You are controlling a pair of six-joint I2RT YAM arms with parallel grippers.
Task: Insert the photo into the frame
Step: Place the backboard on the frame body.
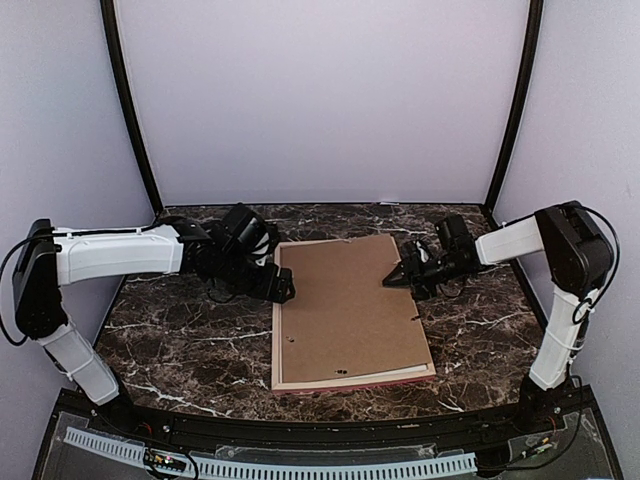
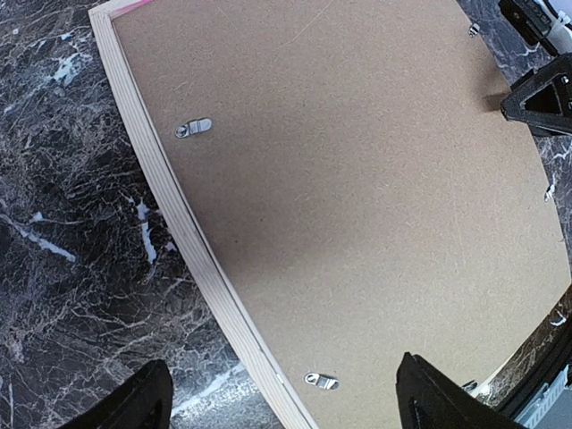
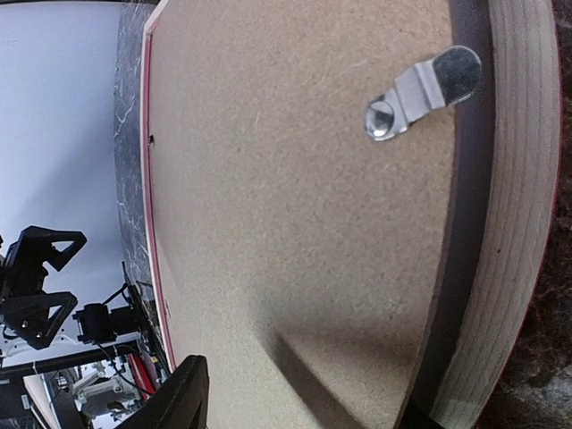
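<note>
One large rectangular picture frame (image 1: 300, 384), pale wood back, pink front edge, lying on table. One brown cardboard backing board (image 1: 345, 300) sitting only partly inside it. Silver metal turn clips: two showing along left side (image 2: 193, 128) (image 2: 320, 382), one showing at right side (image 3: 424, 89); others too small for counting. Two black grippers hanging, left gripper (image 1: 283, 285), right gripper (image 1: 393, 278). One dark marble table (image 1: 180, 340) carrying everything.

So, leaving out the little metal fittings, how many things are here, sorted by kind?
Robot arms: 2, the left arm and the right arm
Frame: 1, lying face down
Backing board: 1, brown, sitting only partly in the frame
Total: 4
</note>
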